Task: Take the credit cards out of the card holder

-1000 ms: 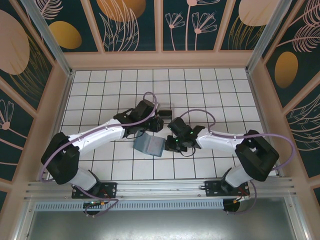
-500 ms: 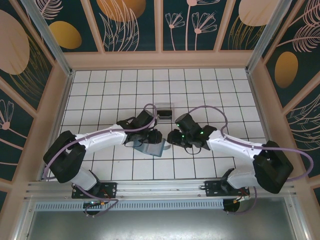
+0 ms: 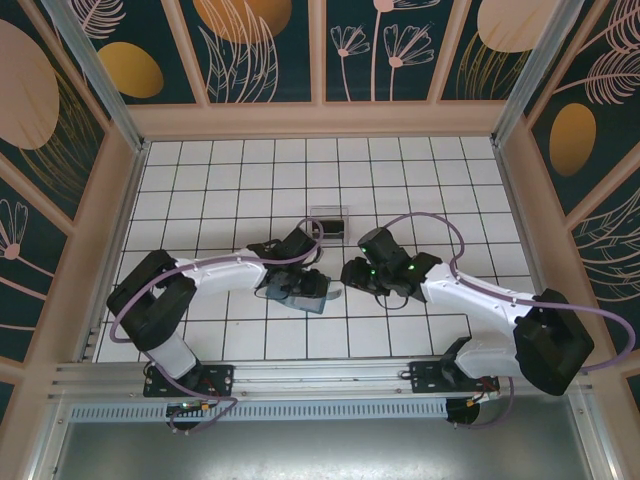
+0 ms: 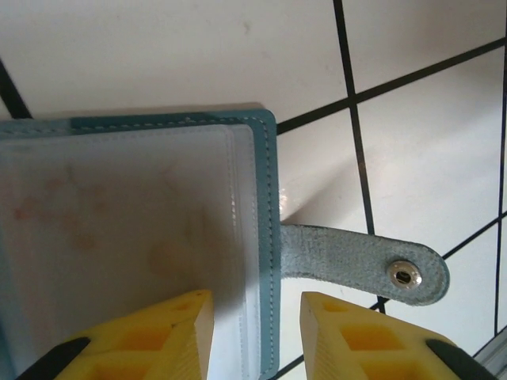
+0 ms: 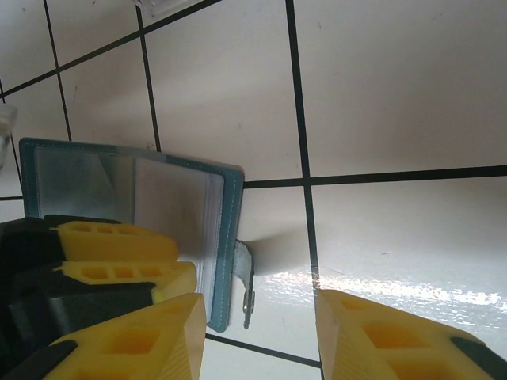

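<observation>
Card holder lies open on the tiles between the arms, credit cards apparently sleeved: 0 out yet. Left gripper partly spread over its edge; right gripper spread, empty.

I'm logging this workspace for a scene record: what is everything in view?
card holder: one, teal-blue, open, mid-table.
credit cards: count unclear, pale whitish-pink, inside the holder's clear sleeves.
snap strap: one, grey-blue with metal stud, sticking out from the holder's edge.
clear plastic box: one, transparent, on the tiles behind the holder.
table: one, white tiles with dark lines.
wall panels: several, dark teal with floral print, around the table.
arms: two, white with black joints, reaching in from the near edge.
left fingers: two, yellow, over the holder's strap-side edge.
right fingers: two, yellow, apart above bare tile beside the holder.
</observation>
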{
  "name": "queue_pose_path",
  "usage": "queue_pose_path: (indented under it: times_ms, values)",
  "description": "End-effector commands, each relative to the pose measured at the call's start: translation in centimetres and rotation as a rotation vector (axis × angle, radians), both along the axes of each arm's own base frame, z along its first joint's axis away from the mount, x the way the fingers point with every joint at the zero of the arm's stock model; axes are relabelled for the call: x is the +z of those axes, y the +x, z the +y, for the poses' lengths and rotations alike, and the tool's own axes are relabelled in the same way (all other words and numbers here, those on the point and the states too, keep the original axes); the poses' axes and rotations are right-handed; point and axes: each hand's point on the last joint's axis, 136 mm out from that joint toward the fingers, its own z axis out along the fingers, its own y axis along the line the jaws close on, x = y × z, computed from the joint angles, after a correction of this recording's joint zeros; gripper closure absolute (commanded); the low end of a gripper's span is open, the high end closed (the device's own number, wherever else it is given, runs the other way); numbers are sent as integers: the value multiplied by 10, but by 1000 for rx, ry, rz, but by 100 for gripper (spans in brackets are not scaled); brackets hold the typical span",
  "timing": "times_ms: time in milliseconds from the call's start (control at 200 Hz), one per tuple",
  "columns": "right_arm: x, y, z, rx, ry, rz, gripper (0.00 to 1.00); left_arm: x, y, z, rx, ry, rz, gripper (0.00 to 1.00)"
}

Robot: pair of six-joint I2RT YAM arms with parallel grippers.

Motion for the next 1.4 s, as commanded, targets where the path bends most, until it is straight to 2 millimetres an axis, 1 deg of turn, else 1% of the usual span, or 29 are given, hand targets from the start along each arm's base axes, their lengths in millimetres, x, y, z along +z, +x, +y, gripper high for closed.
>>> queue_pose_path:
  times_ms: [0, 180, 390, 606, 696, 861, 1091, 1181, 1326, 1346, 1396]
  values:
    - [-5, 0, -6, -20, -22, 5, 57, 2, 0, -11, -11, -35, 11, 64]
    - [-6, 1, -6, -15, -25, 8, 57, 1, 1, -14, -18, -36, 15, 64]
    - [-9, -1, -8, -15, -33, 15, 57, 0, 1, -13, -16, -25, 14, 64]
    - [-9, 0, -8, -16, -35, 15, 57, -4, 7, 2, 5, 61, -20, 64]
    - [-8, 0, -8, -15, -33, 15, 57, -6, 10, 11, 20, 111, -36, 64]
    - [-7, 0, -7, -14, -30, 11, 57, -13, 7, 19, 24, 143, -30, 64]
    - [-8, 0, -8, -13, -40, 12, 57, -4, 15, 28, 51, 202, -73, 64]
    - [-6, 1, -10, -16, -46, 7, 57, -7, 16, 35, 59, 240, -80, 64]
    - [-5, 1, -9, -12, -45, 0, 57, -10, 12, 41, 59, 281, -83, 64]
    - [-4, 1, -9, -11, -44, 0, 57, -3, 17, 34, 60, 269, -99, 64]
    - [-5, 1, -10, -10, -47, 0, 57, -2, 17, 32, 56, 276, -108, 64]
